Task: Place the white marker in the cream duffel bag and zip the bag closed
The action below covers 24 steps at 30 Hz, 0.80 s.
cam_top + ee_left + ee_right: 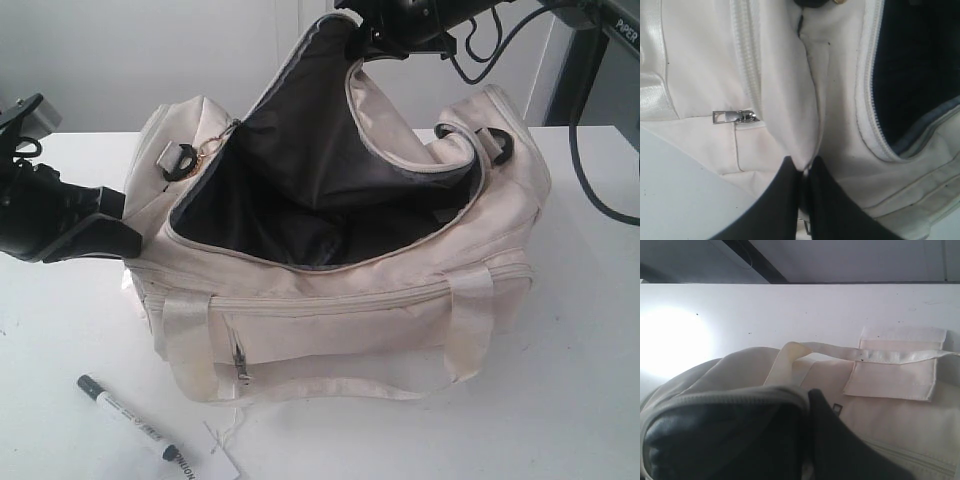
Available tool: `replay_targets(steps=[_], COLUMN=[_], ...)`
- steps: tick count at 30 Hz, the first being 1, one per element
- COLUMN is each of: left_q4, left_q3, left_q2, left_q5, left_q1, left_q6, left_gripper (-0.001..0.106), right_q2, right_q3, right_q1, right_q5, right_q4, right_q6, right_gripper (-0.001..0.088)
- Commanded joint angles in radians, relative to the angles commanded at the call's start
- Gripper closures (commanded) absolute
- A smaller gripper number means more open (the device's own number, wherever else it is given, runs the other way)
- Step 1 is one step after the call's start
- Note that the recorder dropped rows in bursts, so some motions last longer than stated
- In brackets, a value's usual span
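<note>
The cream duffel bag (pixel 350 320) stands on the white table with its top unzipped and its dark lining showing. My right gripper (pixel 365 45) is shut on the edge of the bag's top flap (pixel 740 400) and holds it lifted above the opening. At the bag's left end, my left gripper (pixel 128 225) is shut on a fold of cream fabric (pixel 795 125). The white marker (pixel 128 417), with its dark cap, lies on the table in front of the bag at the near left, away from both grippers.
A white paper tag (pixel 222 455) on a string lies beside the marker's end. The front pocket's metal zipper pull (pixel 241 365) hangs on the bag's near side. A gold chain pull (pixel 213 150) sits at the left end by a black ring.
</note>
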State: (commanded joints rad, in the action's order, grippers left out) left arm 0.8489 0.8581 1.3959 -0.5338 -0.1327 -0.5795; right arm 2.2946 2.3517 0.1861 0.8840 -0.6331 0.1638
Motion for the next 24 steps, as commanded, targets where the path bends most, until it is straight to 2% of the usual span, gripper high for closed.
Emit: replay_targets(steps=[5,9,13,18,24], left_q4=[0.002,0.002,0.003,0.018,0.025], left_q3=[0.000,0.000,0.006,0.048,0.091], left_q2=[0.000,0.000,0.000,-0.002,-0.083], left_q5=[0.011,0.019,0.019,-0.020,-0.039], left_q1=[0.000,0.000,0.000,0.002,0.002], left_q6=[0.000,0.000,0.000,0.002,0.007], left_gripper=[0.068,0.055,0.051,0.051,0.051], right_q2=[0.000,0.000,0.000,0.000,0.000], right_q3=[0.000,0.000,0.000,0.000,0.000], right_q1=[0.000,0.000,0.000,0.000,0.000], right_q5=[0.000,0.000,0.000,0.000,0.000], right_q4=[0.000,0.000,0.000,0.000,0.000], right_q6=[0.000,0.000,0.000,0.000,0.000], right_gripper=[0.0868,0.0868,0.0868,0.0868,0.0868])
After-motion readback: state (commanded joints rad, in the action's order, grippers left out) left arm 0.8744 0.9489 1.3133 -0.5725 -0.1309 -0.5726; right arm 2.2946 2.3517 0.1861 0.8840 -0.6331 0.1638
